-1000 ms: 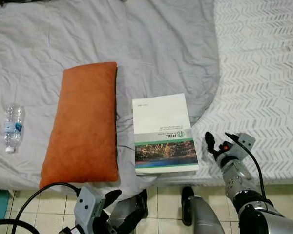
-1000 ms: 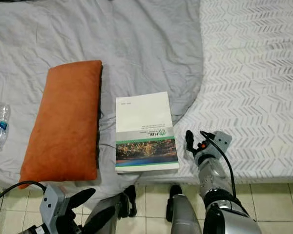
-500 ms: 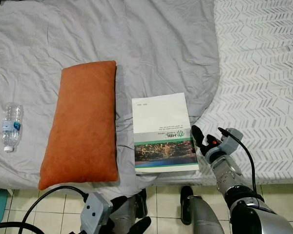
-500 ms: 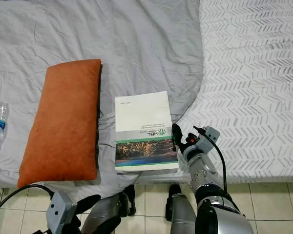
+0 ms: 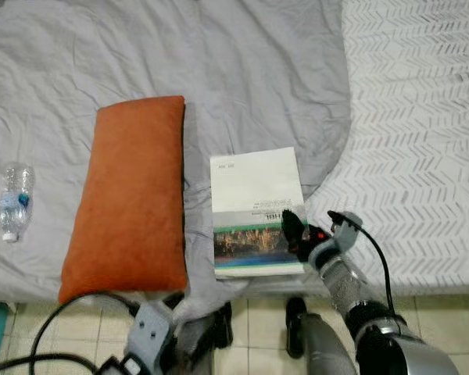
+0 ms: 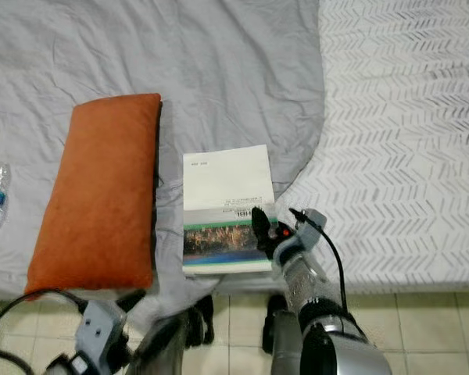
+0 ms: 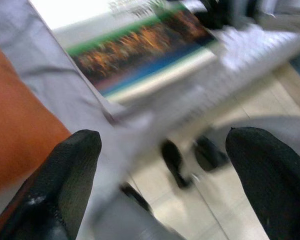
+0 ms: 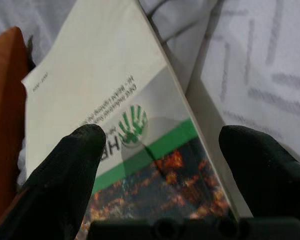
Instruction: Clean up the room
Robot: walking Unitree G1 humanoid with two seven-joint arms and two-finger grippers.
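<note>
Far left of the head views: clear plastic water bottle (image 5: 10,211) lying on the grey bedsheet (image 5: 242,70), cap toward the lower edge. Left of centre: orange pillow (image 5: 129,195), long axis running up-down in the frame, well apart from the bottle. Lower left corner: left gripper (image 7: 160,165) held high over the tiled floor (image 5: 258,320) beside the bed edge, fingers spread wide with nothing between them; motion-blurred, the book's lower edge visible ahead of it in the left wrist view.

Centre: paperback book (image 5: 256,211) lying flat just beside the pillow, white upper cover, green band and landscape photograph toward the near edge, long axis likewise up-down in the frame, near end at the mattress edge.

Centre right: right gripper (image 5: 295,234) over the book's lower right corner, jaws open and holding nothing. In the right wrist view, black fingertips (image 8: 70,170) straddling the cover, right-hand edge of the book running between them.

Right: white chevron-patterned cover (image 5: 414,141) overlapping the sheet.

Deciding relation, as a judgement: book directly beneath and ahead of the right jaws, long axis pointing away from the robot; right arm far nearer than the left, so a pinch on the near right corner or edge appears the likely next move.
</note>
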